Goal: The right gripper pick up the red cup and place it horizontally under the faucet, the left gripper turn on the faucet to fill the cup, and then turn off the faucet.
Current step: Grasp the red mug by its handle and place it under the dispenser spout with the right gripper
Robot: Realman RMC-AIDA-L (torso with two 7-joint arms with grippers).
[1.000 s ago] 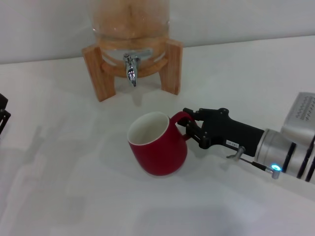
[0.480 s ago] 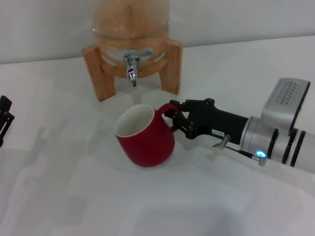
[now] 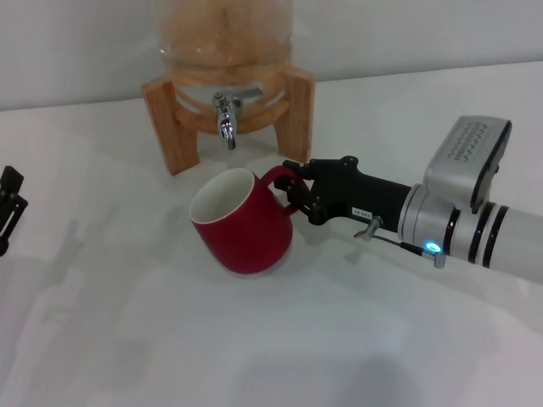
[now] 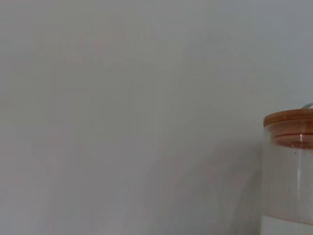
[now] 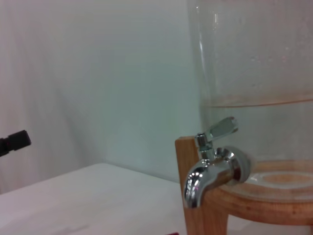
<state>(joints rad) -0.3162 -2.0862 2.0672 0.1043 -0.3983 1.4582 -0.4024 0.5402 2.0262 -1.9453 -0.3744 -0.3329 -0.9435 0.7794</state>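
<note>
Head view, right pincer point(image 3: 293, 193) reaching level from the right, pinching red cup point(image 3: 242, 222) handle, cup tilted

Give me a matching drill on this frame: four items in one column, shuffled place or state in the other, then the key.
1. squat dark-red ceramic mug
2. shiny chrome tap
3. right gripper
4. left gripper

A. at the head view's far left edge, away from everything
B. shut on the mug's handle
C. tilted, mouth toward the robot's left
D. on the glass dispenser in the wooden stand

Pairs: 1-C, 2-D, 3-B, 4-A
</note>
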